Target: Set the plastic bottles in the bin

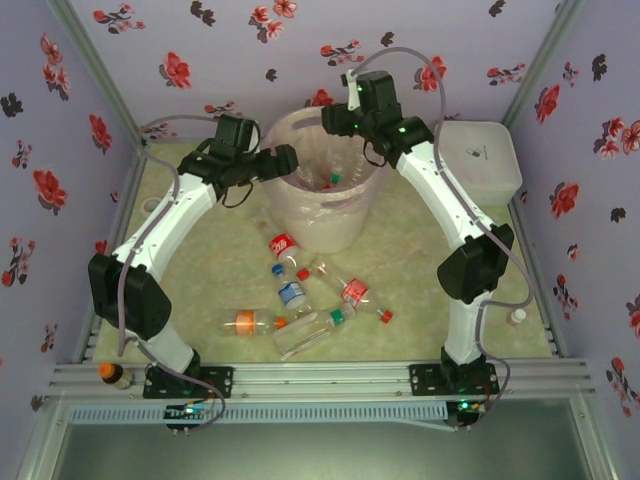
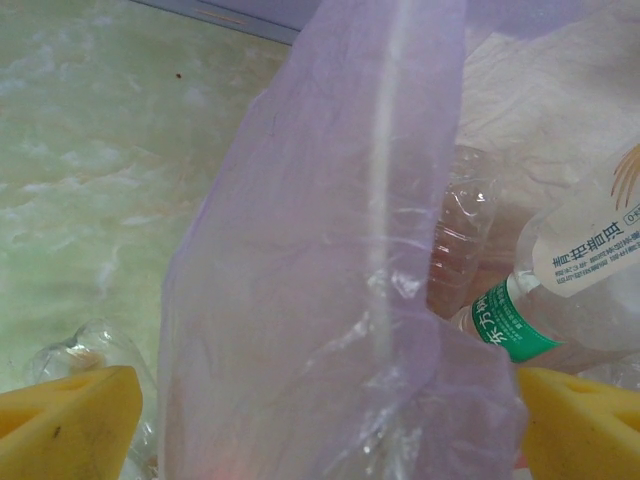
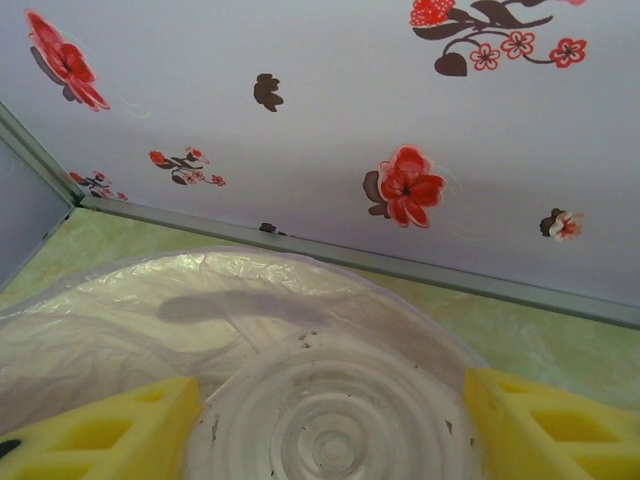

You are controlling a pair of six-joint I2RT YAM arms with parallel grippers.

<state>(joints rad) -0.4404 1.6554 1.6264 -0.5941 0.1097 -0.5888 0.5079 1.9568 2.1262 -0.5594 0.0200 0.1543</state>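
1. The table [image 1: 200, 250] has a pale green top and is walled in by flowered panels.
2. The bin [image 1: 330, 225] stands at the middle of the table towards the back. Its thin plastic bag [image 2: 330, 300] is folded over the rim.
3. A white lidded box [image 1: 485, 160] sits in the far right corner, apart from the bin.
4. The left hand [image 1: 288, 160] is at the bin's left rim. In the left wrist view it is released, its yellow fingers [image 2: 70, 425] spread wide, with the bag's rim standing between them.
5. The right hand [image 1: 338, 120] hangs over the back edge of the bin. In the right wrist view it is grasping a clear bottle [image 3: 325, 420], whose ringed round base fills the gap between the yellow fingers [image 3: 100, 435].
6. Some bottles [image 1: 335, 180] lie inside the bin, one of them with a green label [image 2: 520, 325].
7. Several loose bottles [image 1: 292, 293] lie scattered on the table in front of the bin, between the two arms. Among them are an orange-labelled one [image 1: 250, 321] and a red-labelled one [image 1: 283, 245].
8. An orange-capped bottle [image 1: 112, 375] stands by the left arm's base, off the table top.
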